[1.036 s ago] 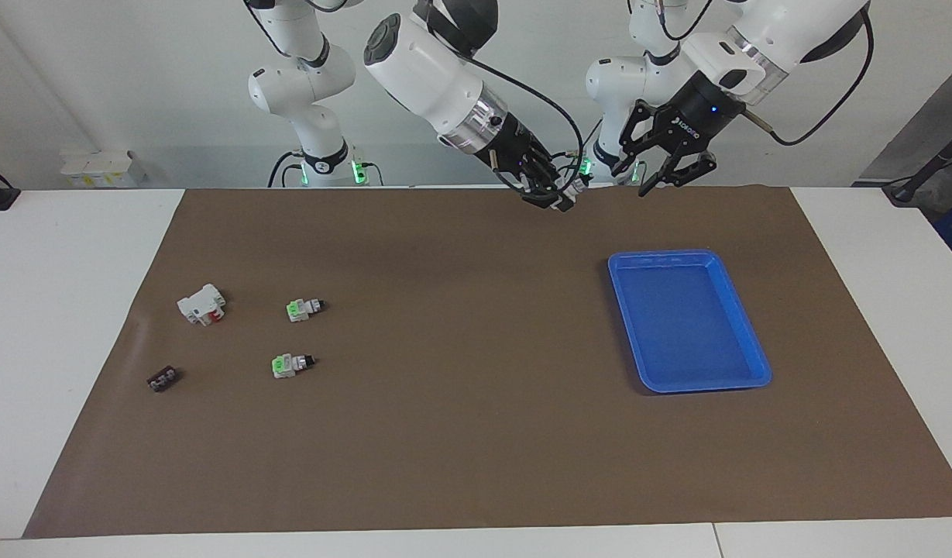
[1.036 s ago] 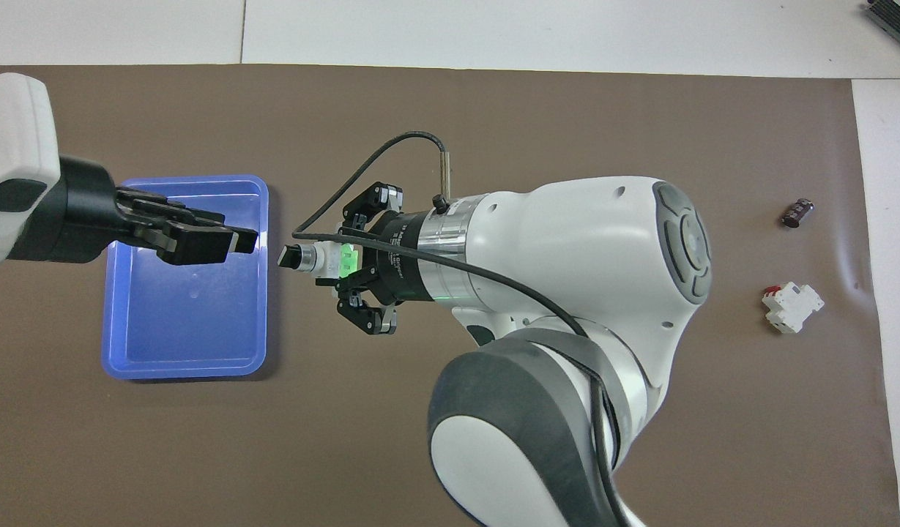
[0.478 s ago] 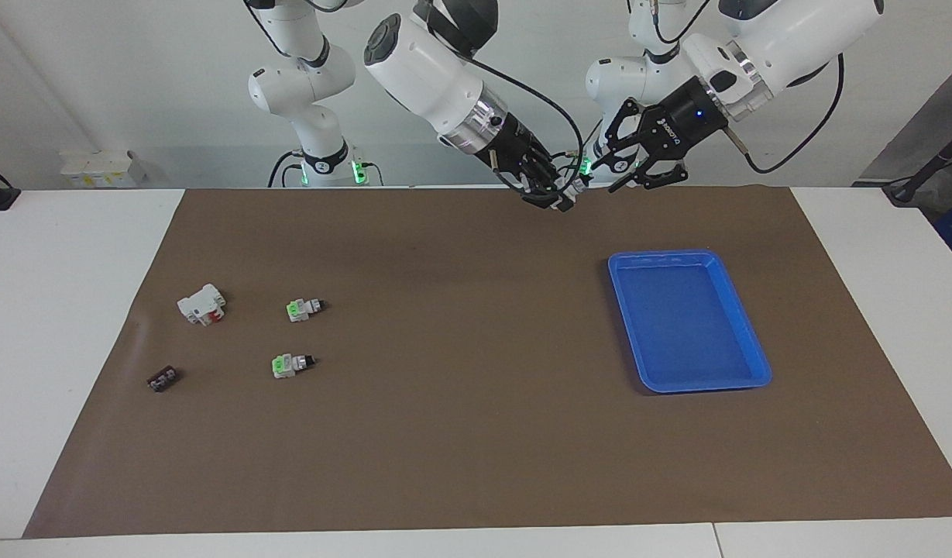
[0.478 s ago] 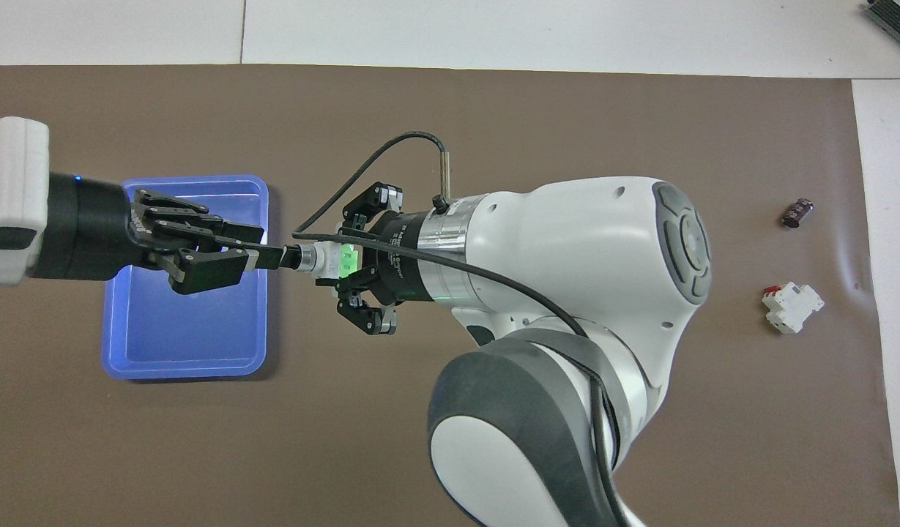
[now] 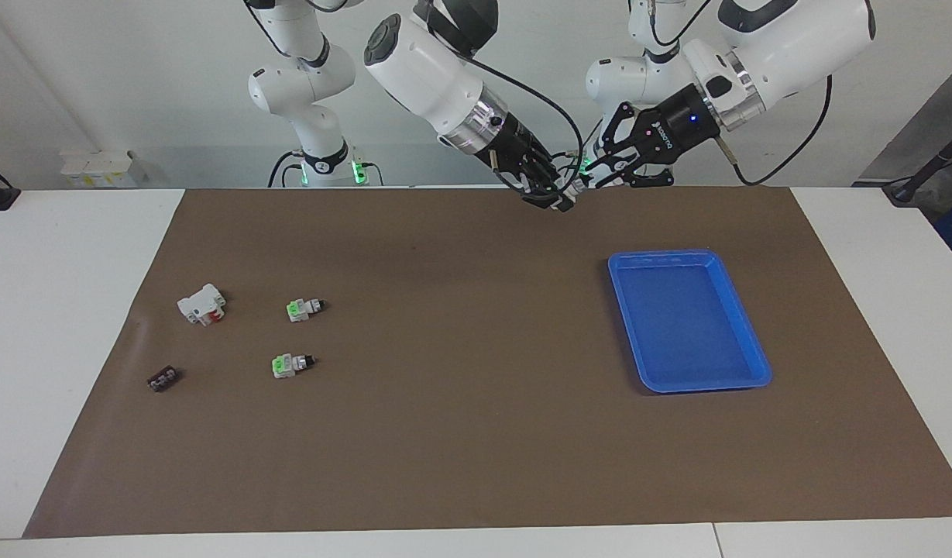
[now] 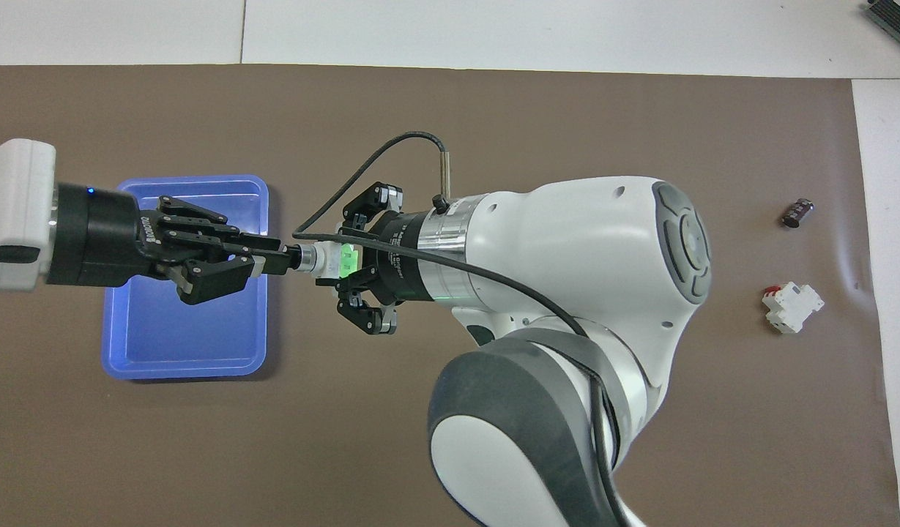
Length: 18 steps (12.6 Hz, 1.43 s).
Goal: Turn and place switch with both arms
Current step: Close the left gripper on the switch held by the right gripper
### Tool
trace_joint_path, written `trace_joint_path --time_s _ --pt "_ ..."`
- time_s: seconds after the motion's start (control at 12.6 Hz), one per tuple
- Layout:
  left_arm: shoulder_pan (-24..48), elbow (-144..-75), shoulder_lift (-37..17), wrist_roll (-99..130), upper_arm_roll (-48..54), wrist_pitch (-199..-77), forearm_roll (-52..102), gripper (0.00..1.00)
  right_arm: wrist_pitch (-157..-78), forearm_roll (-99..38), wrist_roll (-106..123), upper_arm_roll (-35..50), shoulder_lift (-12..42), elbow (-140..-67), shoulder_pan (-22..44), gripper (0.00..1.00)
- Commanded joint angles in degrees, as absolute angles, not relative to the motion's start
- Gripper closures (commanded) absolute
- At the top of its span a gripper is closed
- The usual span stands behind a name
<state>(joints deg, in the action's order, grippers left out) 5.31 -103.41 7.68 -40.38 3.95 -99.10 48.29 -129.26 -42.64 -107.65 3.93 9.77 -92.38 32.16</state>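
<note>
Above the brown mat, between the two arms, the switch (image 6: 325, 259) hangs clamped in the right gripper (image 6: 337, 260). The left gripper (image 6: 274, 258) has its fingertips around the black knob end; whether they grip it cannot be told. Below the left gripper sits the blue tray (image 5: 743, 341).

Robotics lab: two arms (image 5: 437, 70), paper-covered table (image 5: 476, 465).
</note>
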Motion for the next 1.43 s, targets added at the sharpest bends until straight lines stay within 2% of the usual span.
trace_joint_path --time_s 0.0,0.96,1.2,1.27,1.35 --pt "4.6 -105.7 9.4 -43.7 4.1 -99.7 49.7 0.72 -129.3 -43.2 -108.3 4.2 10.0 -91.9 32.0 1.00" --pt "5.4 -105.2 8.7 -43.9 4.3 -100.5 51.4 0.76 -129.1 -43.2 -108.2 4.2 10.0 -92.0 32.0 1.00" --pt "5.3 -105.2 8.8 -43.9 4.3 -99.8 51.4 0.90 -129.0 -43.2 -108.2 4.2 10.0 -92.0 32.0 1.00" --pt "5.4 -105.2 8.8 -43.9 4.3 -99.6 51.4 1.00 -129.0 -43.2 -108.2 4.2 10.0 -92.0 32.0 1.00" --pt "5.3 -105.2 8.8 -43.7 4.3 -99.5 51.4 1.00 -128.9 -43.2 -108.2 4.2 10.0 -92.0 32.0 1.00"
